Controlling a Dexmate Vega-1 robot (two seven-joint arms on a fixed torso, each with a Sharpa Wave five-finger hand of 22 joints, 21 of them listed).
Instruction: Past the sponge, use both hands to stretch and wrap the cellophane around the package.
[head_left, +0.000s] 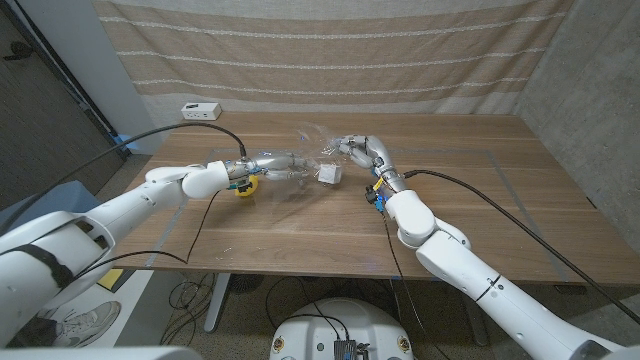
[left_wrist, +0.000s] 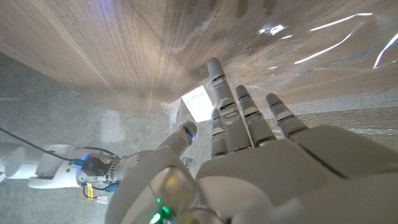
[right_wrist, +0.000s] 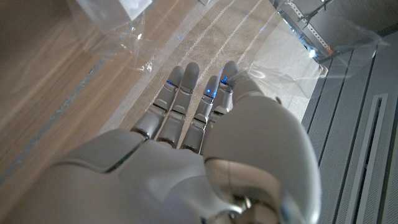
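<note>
A small white package (head_left: 329, 175) lies mid-table under a crumpled sheet of clear cellophane (head_left: 308, 145). My left hand (head_left: 277, 162) reaches toward it from the left. In the left wrist view its fingers (left_wrist: 244, 112) are straight and spread, with the thumb apart. They point at the package (left_wrist: 198, 102), and the cellophane (left_wrist: 323, 50) glints just beyond them. My right hand (head_left: 364, 152) is at the package's right, lifted a little. Its thumb (right_wrist: 249, 93) lies against the fingers, pinching a cellophane (right_wrist: 121, 28) edge. A yellow sponge (head_left: 243, 188) sits under my left wrist.
A white box (head_left: 201, 111) stands at the table's far left edge. A striped curtain hangs behind the table. Black cables trail from both forearms across the wood. Bare wood spreads to the right of my right arm and along the table's near edge.
</note>
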